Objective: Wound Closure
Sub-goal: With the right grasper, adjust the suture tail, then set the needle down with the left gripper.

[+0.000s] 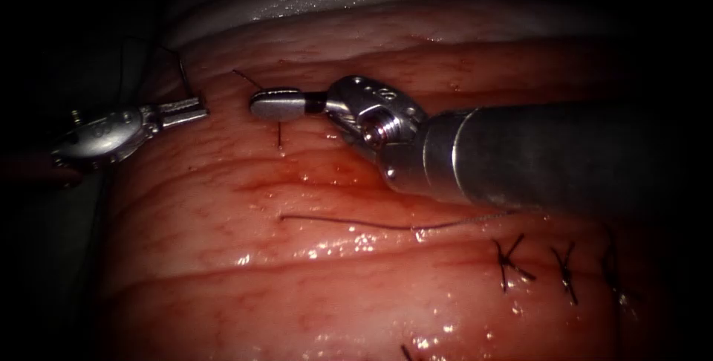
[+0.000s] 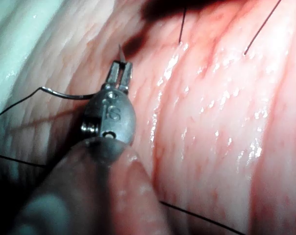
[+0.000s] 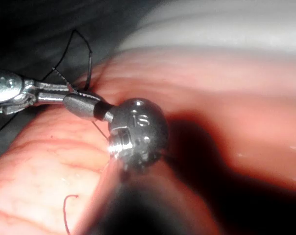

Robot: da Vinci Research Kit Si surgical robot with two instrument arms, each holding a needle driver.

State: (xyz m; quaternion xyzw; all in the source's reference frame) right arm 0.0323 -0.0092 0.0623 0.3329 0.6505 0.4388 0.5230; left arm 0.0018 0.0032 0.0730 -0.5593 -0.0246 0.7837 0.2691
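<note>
Lower right of the endoscope frame: finished stitches (image 1: 511, 261) on the tissue (image 1: 297, 287). Above them, a loose thread (image 1: 349, 221) lies across the surface. Mid-frame, right tool (image 1: 276, 103), jaws together, holding the thread, which sticks out on both sides. Upper left, left tool (image 1: 194, 111), jaws clamped on the needle (image 2: 64, 93), gripped near one end; needle is out of the tissue.
</note>
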